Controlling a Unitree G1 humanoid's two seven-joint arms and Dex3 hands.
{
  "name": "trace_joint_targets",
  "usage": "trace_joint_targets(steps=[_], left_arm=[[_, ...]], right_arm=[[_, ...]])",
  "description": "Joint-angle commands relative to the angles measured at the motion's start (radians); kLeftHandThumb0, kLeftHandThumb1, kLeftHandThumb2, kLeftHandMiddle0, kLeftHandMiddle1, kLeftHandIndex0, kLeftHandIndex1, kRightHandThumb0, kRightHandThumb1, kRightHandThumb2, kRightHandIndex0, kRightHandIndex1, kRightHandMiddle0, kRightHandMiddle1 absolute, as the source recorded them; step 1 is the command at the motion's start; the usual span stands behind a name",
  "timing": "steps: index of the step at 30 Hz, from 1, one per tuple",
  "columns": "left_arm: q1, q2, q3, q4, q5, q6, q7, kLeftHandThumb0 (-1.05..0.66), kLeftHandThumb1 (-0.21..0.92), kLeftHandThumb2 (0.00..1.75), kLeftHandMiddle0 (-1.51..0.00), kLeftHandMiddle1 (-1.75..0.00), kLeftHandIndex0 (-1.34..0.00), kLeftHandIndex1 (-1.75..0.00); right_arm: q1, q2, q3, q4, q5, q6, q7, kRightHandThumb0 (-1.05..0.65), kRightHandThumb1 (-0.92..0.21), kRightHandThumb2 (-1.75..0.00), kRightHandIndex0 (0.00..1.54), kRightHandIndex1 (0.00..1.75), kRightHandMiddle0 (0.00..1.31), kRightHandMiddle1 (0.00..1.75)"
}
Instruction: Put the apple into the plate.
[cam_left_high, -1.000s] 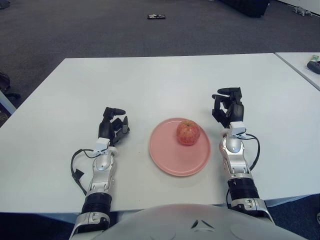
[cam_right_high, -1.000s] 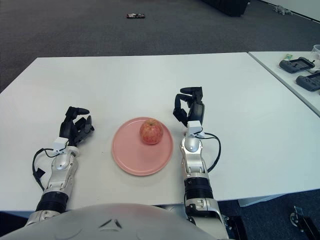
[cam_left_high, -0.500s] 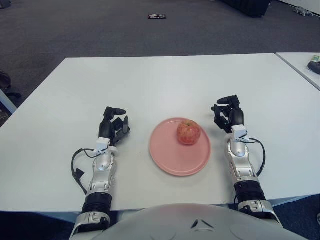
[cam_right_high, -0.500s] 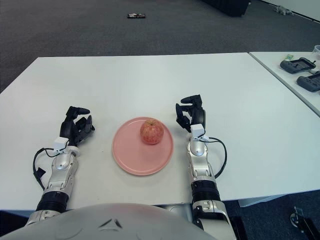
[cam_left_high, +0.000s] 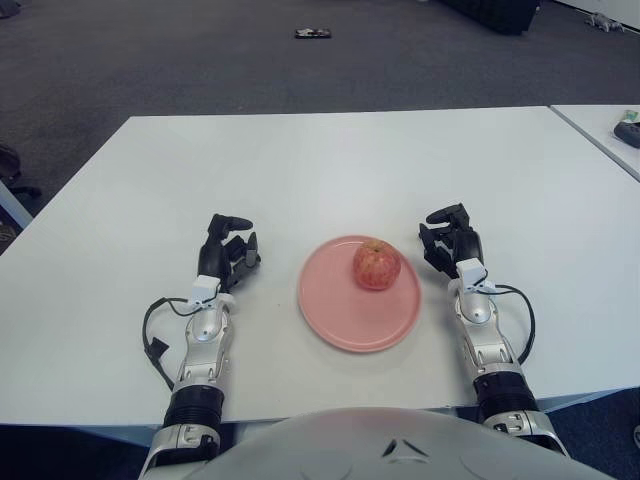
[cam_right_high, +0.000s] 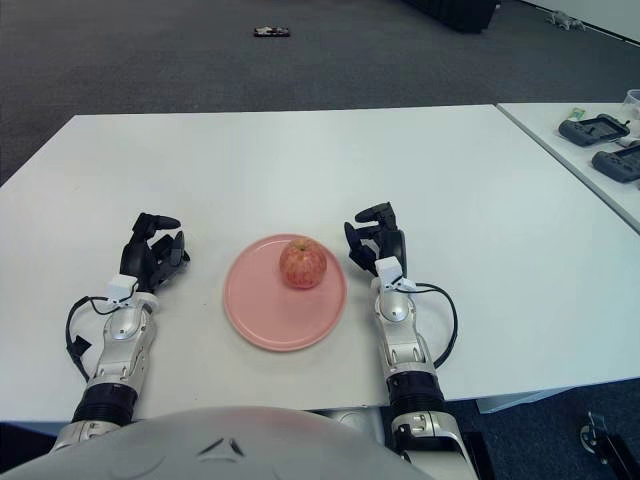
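So the apple (cam_left_high: 376, 264) is sitting on the pink plate (cam_left_high: 345, 325), toward its far right side, looks basically done to me. Right hand (cam_left_high: 449, 243) is just beside the plate, fingers loosely spread, holding nothing. Left hand (cam_left_high: 228, 250) idles left of it, empty too.

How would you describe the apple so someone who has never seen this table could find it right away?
Start at the white table, then find the round pink plate near its front edge, between the left hand and right hand. The apple sits on the plate's far right part, the only red, rounded thing there.
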Motion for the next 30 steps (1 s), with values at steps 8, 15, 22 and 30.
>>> trace_joint_targets(steps=[8, 15, 22, 30], left_arm=[[0.019, -0.003, -0.003, 0.020, 0.004, -0.006, -0.004, -0.38, 0.73, 0.79, -0.85, -1.75, -0.31, -1.75], [0.020, -0.003, -0.005, 0.021, -0.004, -0.011, -0.014, -0.38, 0.72, 0.80, -0.85, -1.75, -0.31, -1.75], [0.021, -0.004, -0.006, 0.016, 0.001, 0.000, -0.011, -0.38, 0.72, 0.80, -0.84, -1.75, -0.31, -1.75], [0.019, 0.002, -0.004, 0.017, 0.010, 0.005, -0.006, -0.38, 0.72, 0.80, -0.85, -1.75, -0.31, -1.75]], right_arm=[[0.012, -0.003, 0.001, 0.038, 0.007, -0.034, -0.008, -0.36, -0.85, -0.63, 0.57, 1.20, 0.24, 1.75], [0.021, 0.009, -0.009, 0.042, 0.023, -0.042, -0.014, -0.36, -0.83, -0.66, 0.58, 1.22, 0.25, 1.75], [0.033, 0.014, -0.013, 0.042, 0.024, -0.059, -0.027, -0.36, -0.83, -0.65, 0.59, 1.21, 0.25, 1.75], [0.058, 0.010, -0.015, 0.022, 0.020, -0.074, -0.034, -0.36, -0.83, -0.65, 0.59, 1.21, 0.25, 1.75]])
